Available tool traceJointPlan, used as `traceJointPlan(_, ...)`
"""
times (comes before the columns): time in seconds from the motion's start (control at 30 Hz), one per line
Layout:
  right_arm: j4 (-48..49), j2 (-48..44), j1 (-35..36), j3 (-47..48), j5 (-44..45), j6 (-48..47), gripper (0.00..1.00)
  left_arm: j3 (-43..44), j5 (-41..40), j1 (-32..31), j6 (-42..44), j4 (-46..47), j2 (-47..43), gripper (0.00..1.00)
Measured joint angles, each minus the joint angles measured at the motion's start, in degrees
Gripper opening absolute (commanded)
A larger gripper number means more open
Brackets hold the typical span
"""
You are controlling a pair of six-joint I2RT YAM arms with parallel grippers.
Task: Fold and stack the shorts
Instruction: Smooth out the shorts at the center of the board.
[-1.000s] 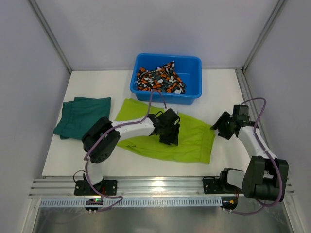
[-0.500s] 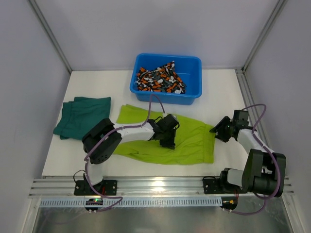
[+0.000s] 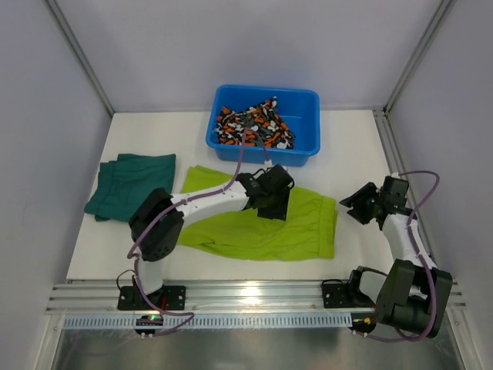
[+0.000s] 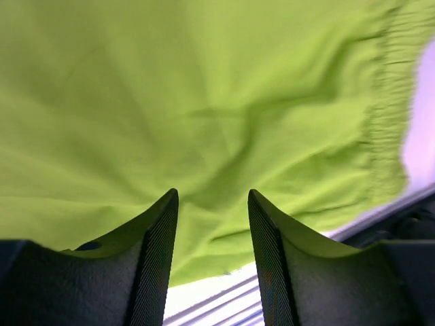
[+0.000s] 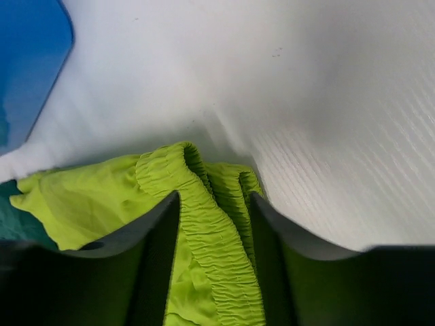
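Lime yellow-green shorts (image 3: 254, 231) lie spread on the white bench (image 3: 347, 139), just on the near side of the blue plastic tub (image 3: 302, 154). The camouflage-print shorts (image 3: 254, 125) sit heaped inside the tub. The dark teal-green shorts (image 3: 131, 183) lie flat to the tub's near left, apart from it. The left fingers (image 4: 153, 258) hang over the lime cloth close to the tub's front wall, parted with nothing pinched between them. The right fingers (image 5: 153, 265), to the tub's near right, are parted too, with the lime shorts' gathered waistband showing in their gap.
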Motion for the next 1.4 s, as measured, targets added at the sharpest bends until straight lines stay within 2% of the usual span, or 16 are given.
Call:
traceJointPlan(0.13,-0.2,2.9,-2.0,0.0,-1.9,0.8,0.31,11.0,-0.3,-1.2,1.0,-2.4,0.1,0.5)
traceJointPlan(0.3,2.0,9.3,-2.2,-0.2,-5.0,1.7,0.29,22.6,-0.5,-5.5,1.2,-3.4,5.0,0.5)
traceJointPlan(0.43,4.1,13.6,-2.2,-1.1,-7.1,1.9,0.32,28.0,-0.5,-9.2,1.2,-5.0,12.6,0.52)
traceJointPlan(0.6,6.2,16.0,-2.2,-1.3,-8.6,2.3,0.34,29.0,-0.3,-12.0,0.9,-8.6,19.8,0.57)
traceJointPlan(0.73,8.0,17.5,-2.3,-1.3,-10.2,3.3,0.34,29.1,-0.3,-12.5,0.8,-9.6,20.7,0.59)
traceJointPlan(0.83,9.5,17.9,-2.3,-1.6,-10.6,3.7,0.25,29.4,-0.6,-12.7,0.9,-9.6,20.7,0.61)
traceJointPlan(0.93,10.1,18.2,-2.3,-2.1,-10.4,4.0,0.05,29.6,-1.6,-13.1,0.9,-9.6,20.7,0.62)
traceJointPlan(0.97,10.4,18.2,-2.3,-2.3,-10.3,4.2,0.04,29.9,-2.6,-13.4,0.9,-9.8,20.7,0.62)
traceJointPlan(1.13,12.5,17.4,-2.3,-4.1,-10.4,5.3,0.04,34.1,-7.9,-15.2,1.1,-13.3,20.8,0.62)
traceJointPlan(1.33,13.9,10.5,-2.3,-9.4,-8.8,7.3,0.04,38.7,-12.3,-16.7,1.3,-15.5,21.0,0.65)
traceJointPlan(1.37,13.9,9.4,-2.3,-10.1,-8.5,7.5,0.04,38.8,-12.4,-16.7,1.4,-15.6,21.3,0.66)
traceJointPlan(1.4,13.9,8.5,-2.3,-10.5,-8.2,7.5,0.04,38.9,-12.5,-16.7,1.6,-15.6,21.6,0.72)
